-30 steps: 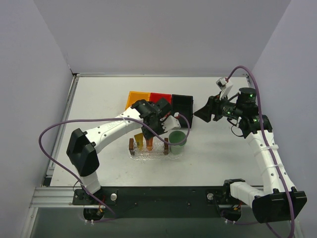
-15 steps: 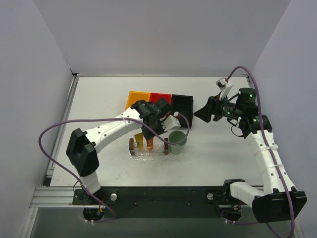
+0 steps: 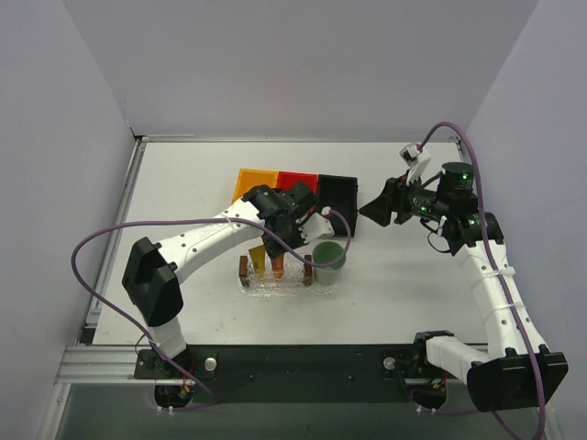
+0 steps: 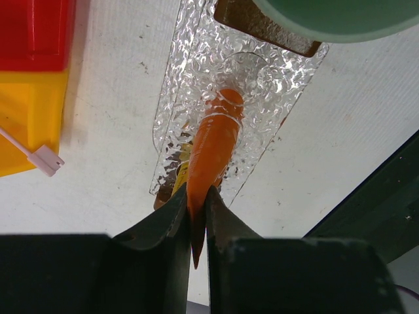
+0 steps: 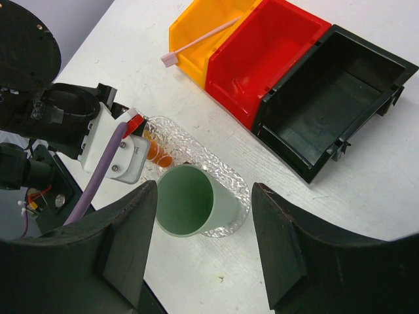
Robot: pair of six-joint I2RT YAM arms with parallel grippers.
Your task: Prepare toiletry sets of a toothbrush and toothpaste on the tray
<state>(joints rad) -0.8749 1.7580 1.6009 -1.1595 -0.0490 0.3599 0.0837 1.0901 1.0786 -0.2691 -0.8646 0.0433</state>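
Note:
My left gripper (image 3: 276, 249) (image 4: 196, 193) is shut on the flat tail of the orange toothpaste tube (image 4: 216, 144), held upright with its cap end down on the clear bumpy tray (image 3: 292, 286) (image 4: 190, 78). A yellow tube (image 3: 258, 261) stands just left of it on the tray; the left wrist view shows only a sliver of it. The pale pink toothbrush (image 5: 200, 41) lies across the orange bin (image 5: 196, 29), its head over the bin's edge. My right gripper (image 3: 378, 209) (image 5: 204, 190) is open and empty, held high to the right of the bins.
A pale green cup (image 3: 328, 257) (image 5: 193, 199) stands on the tray's right end, close to my left wrist. A red bin (image 3: 297, 181) and a black bin (image 3: 337, 192) sit behind the tray beside the orange bin. Brown handles (image 3: 243, 268) mark the tray's ends.

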